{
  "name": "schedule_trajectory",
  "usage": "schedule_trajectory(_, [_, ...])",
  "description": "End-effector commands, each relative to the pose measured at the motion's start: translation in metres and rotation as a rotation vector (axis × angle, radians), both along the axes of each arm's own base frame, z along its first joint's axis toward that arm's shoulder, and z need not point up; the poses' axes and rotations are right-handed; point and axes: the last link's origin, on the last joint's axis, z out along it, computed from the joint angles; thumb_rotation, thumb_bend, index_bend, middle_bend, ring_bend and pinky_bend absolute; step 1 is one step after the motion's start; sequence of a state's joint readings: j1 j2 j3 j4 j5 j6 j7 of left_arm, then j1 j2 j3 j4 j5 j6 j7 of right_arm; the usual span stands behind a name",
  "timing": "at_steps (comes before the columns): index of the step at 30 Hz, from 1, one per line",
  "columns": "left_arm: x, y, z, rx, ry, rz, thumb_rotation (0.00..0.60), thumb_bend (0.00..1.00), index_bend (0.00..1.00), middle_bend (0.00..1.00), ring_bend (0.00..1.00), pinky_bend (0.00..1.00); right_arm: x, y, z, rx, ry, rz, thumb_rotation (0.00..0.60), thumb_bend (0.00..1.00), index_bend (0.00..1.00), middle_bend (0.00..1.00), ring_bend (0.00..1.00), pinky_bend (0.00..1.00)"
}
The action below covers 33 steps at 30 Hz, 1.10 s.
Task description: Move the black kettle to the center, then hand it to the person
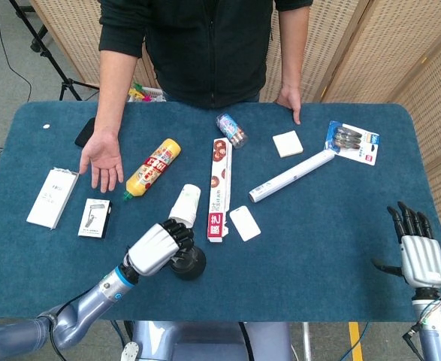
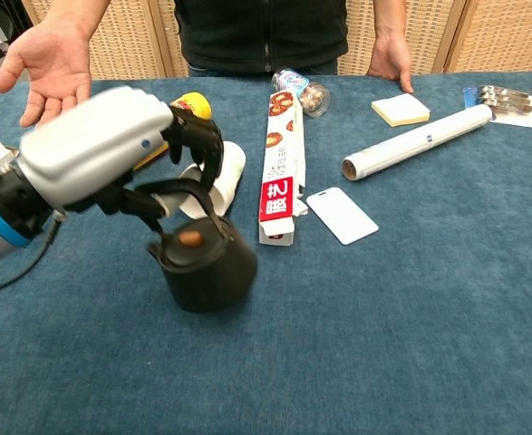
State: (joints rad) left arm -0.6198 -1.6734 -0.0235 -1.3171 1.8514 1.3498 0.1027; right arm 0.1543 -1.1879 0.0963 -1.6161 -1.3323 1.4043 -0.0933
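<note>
The left hand (image 2: 102,159) has its fingers curled around the arched handle of the black kettle (image 2: 202,263), gripping it from above; the kettle hangs just under and slightly to the right of the hand, and in the chest view its outline is smeared, so whether its base touches the blue bench (image 2: 411,308) or sits a little off it is hard to say. In the head view the same hand (image 1: 154,248) shows near the front edge of the bench with the kettle (image 1: 188,264) dark beside its fingers. Just beyond the hand lies a white paper cup (image 2: 222,178) on its side, and further back and to the left a yellow bottle (image 1: 153,167), mostly hidden by the hand in the chest view. To the right of the hand lie a long red-and-white box (image 2: 282,163) and, past it, a small white card (image 2: 342,215) — then a white roll (image 2: 420,141) and a pad of sticky notes (image 2: 401,110) further off. Far beyond and left of the hand the person's hand (image 2: 48,68) is held palm up over the bench. The right hand (image 1: 421,252) rests well apart at the bench's right front corner, fingers straight and spread, holding nothing.
</note>
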Motion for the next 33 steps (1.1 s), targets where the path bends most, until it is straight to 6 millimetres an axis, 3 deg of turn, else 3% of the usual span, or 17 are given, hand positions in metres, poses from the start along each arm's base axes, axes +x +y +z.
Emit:
schedule_trajectory(1, [0.003, 0.005, 0.020, 0.058, 0.019, -0.038, 0.600, 0.63, 0.73, 0.51, 0.44, 0.49, 0.000, 0.000, 0.000, 0.000, 0.000, 0.000, 0.600, 0.00, 0.03, 0.00, 0.00, 0.00])
schedule_trajectory(8, [0.008, 0.019, 0.062, 0.170, 0.055, -0.084, 0.600, 0.63, 0.73, 0.51, 0.44, 0.49, 0.000, 0.000, -0.001, 0.007, 0.002, -0.004, 0.600, 0.00, 0.03, 0.00, 0.00, 0.00])
schedule_trajectory(11, [0.005, 0.038, 0.103, 0.290, 0.094, -0.098, 0.600, 0.63, 0.73, 0.51, 0.44, 0.49, 0.001, 0.001, -0.002, 0.008, 0.004, -0.003, 0.600, 0.00, 0.03, 0.00, 0.00, 0.00])
schedule_trajectory(18, [-0.020, 0.070, 0.157, 0.444, 0.164, -0.095, 0.600, 0.63, 0.73, 0.51, 0.44, 0.50, 0.001, 0.001, -0.003, 0.013, 0.008, -0.008, 0.600, 0.00, 0.03, 0.00, 0.00, 0.00])
schedule_trajectory(25, [-0.056, 0.102, 0.179, 0.491, 0.187, 0.032, 0.600, 0.63, 0.73, 0.51, 0.45, 0.50, 0.001, 0.000, -0.008, 0.032, 0.022, -0.012, 0.600, 0.00, 0.03, 0.00, 0.00, 0.00])
schedule_trajectory(33, [-0.082, 0.126, 0.187, 0.519, 0.195, 0.127, 0.600, 0.62, 0.73, 0.51, 0.44, 0.50, 0.000, -0.001, -0.014, 0.040, 0.041, -0.020, 0.600, 0.00, 0.03, 0.00, 0.00, 0.00])
